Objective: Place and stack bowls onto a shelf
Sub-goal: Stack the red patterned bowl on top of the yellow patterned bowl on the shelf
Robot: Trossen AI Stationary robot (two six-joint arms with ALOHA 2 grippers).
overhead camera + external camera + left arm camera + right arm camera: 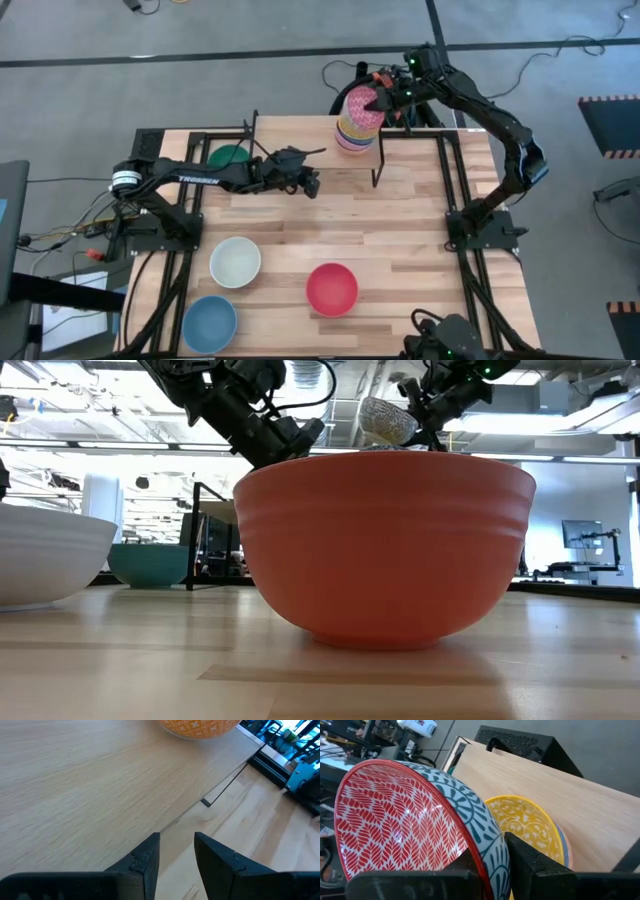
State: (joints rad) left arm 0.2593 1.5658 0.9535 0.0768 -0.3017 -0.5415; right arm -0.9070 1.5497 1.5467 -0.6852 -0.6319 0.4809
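Right gripper [492, 865]: clamped on the patterned bowl's [405, 820] rim, upper centre.
Left gripper [176, 852]: apart, empty.
Advice: bowl is best being lowered level, centred over the stack [356, 135].

A robotics lab: exposed ceiling ducts and strip lights [120, 380], grey floor taped with black lines [250, 55], loose cables [60, 235], a distant computer monitor [578, 532].

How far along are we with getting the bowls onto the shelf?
Partly done. A stack of bowls topped by a yellow one already sits on the shelf. In hand: the right gripper is shut on the rim of a red-patterned bowl, tilted above the stack. The left gripper is open and empty over the shelf. Left on the table: white bowl, red bowl, blue bowl, green bowl.
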